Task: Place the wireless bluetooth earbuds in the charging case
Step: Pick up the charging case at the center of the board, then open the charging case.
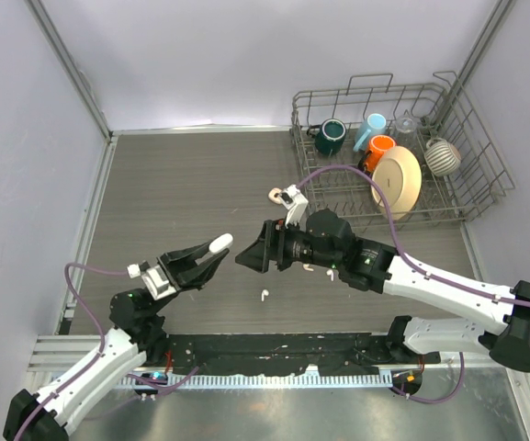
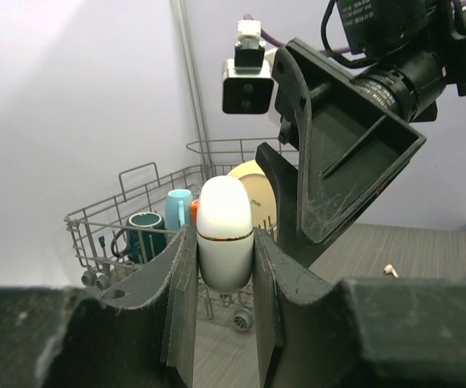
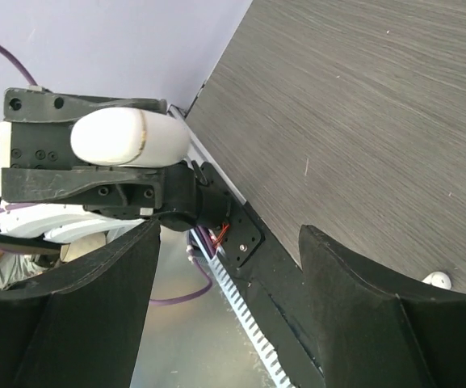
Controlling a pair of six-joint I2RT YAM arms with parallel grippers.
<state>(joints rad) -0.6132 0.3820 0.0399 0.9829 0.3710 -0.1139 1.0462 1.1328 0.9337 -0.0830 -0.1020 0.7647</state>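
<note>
The left gripper (image 1: pixel 214 250) is clamped on the white charging case (image 2: pixel 224 234) and holds it up off the table (image 1: pixel 182 184) with the rounded lid (image 2: pixel 224 202) end free, probably so the other arm can reach the lid, whose seam looks shut. Just beyond, the right gripper (image 1: pixel 252 248) faces it, jaws wide and empty. The earbuds lie loose on the wood — one (image 1: pixel 265 295) in the open, another (image 1: pixel 308 268) beside the right arm — well short of the dish rack (image 1: pixel 402 90) at the far corner.
</note>
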